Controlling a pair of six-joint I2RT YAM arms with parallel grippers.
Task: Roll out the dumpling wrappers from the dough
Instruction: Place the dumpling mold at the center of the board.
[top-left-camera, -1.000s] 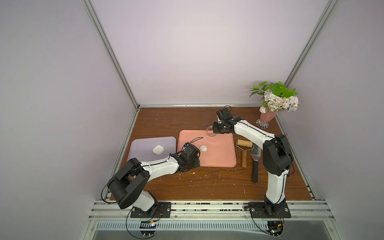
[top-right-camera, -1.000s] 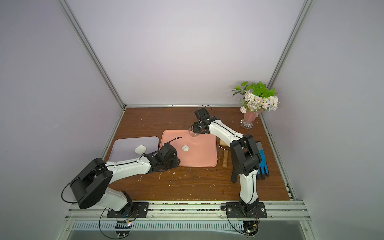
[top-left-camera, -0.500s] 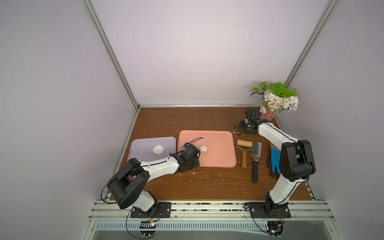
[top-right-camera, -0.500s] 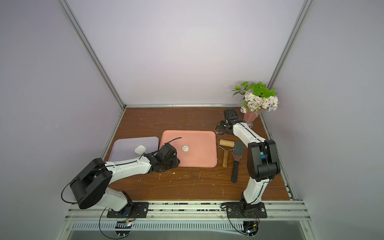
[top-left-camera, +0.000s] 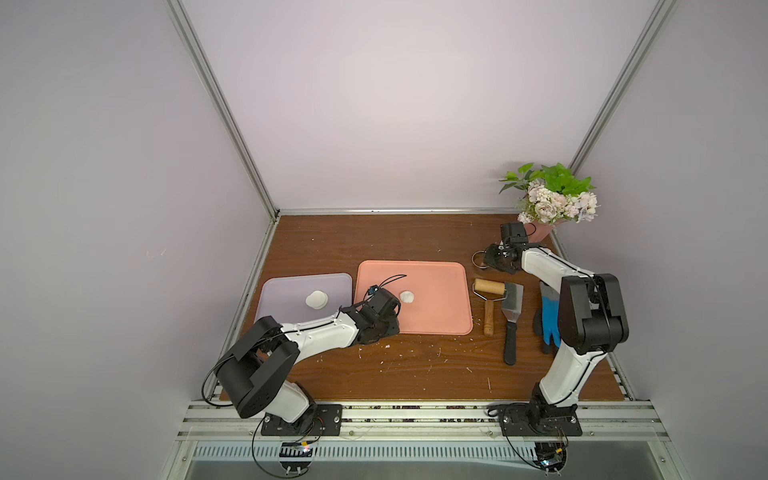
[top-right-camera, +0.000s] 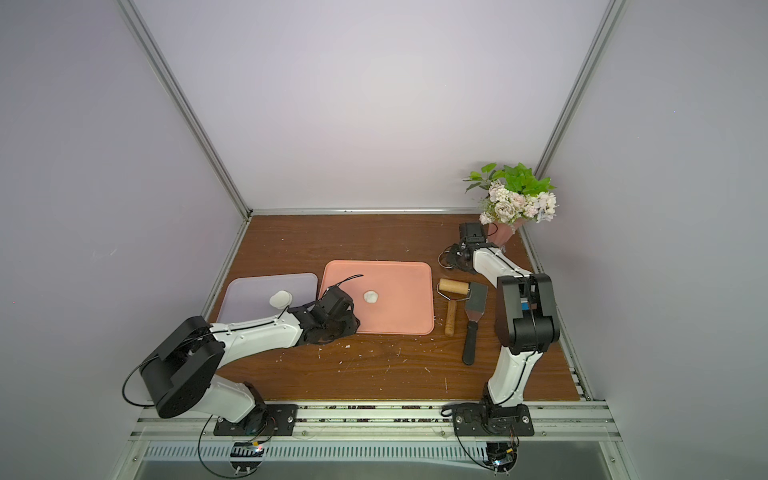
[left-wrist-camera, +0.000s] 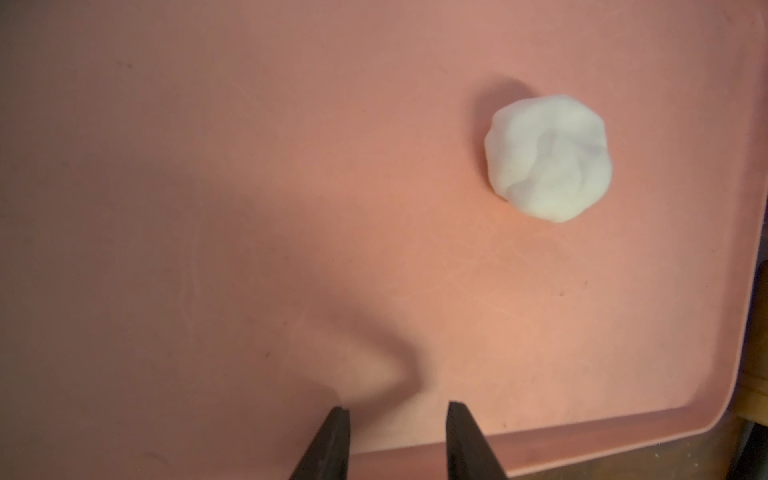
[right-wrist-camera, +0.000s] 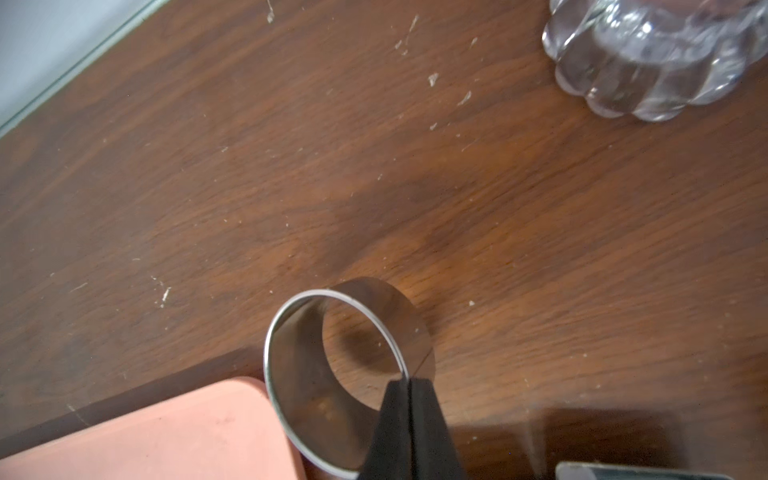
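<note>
Dough (left-wrist-camera: 548, 158) lies as a small, knobbly white lump, creased and folded on top, in the left half of the pink tray (top-left-camera: 436, 282), touching nothing else. A second lump of dough (top-left-camera: 316, 299), smoother and rounder, sits near the middle of the lavender tray (top-left-camera: 286, 291). The surface (top-left-camera: 415, 365) is dark brown wood grain strewn with white crumbs, thickest toward its near edge, and is closed in by pale lilac walls with aluminium posts at the far corners. A vase of flowers (top-left-camera: 552, 199) stands in the far right corner. The lavender tray lies by the left edge and the pink tray beside it at the middle, their sides almost touching. Toward the right edge lie a wooden roller (top-left-camera: 490, 286), a black-handled scraper (top-left-camera: 512, 307) just beside it, and a blue glove (top-left-camera: 550, 311) partly hidden by the right arm. The left gripper (left-wrist-camera: 397, 415) hangs low over the pink tray's near left corner, its jaws partly apart with nothing between them and the dough clear of the fingertips. The right gripper (right-wrist-camera: 409, 386) is pinched tight on the wall of the steel ring cutter (right-wrist-camera: 299, 374), just past the pink tray's far right corner and near the vase.
</note>
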